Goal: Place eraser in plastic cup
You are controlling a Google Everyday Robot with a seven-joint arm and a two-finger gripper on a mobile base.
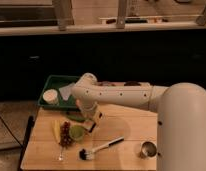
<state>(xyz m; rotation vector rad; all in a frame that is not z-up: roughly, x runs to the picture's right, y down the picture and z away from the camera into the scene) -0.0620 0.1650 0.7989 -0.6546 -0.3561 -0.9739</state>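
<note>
My gripper (92, 120) hangs from the white arm over the left-centre of the wooden table, just to the right of and slightly above the pale-green plastic cup (76, 132). It is shut on the eraser (97, 118), a small tan block with a dark underside, held tilted between the fingers. The cup stands upright on the table beside the grapes, with nothing visible inside it.
A green tray (52, 83) with a white bowl (50, 96) sits at the back left. Grapes (66, 136) and a banana (57, 129) lie left of the cup. A black-and-white dish brush (100, 148) lies in front, and a steel cup (147, 149) stands at the front right.
</note>
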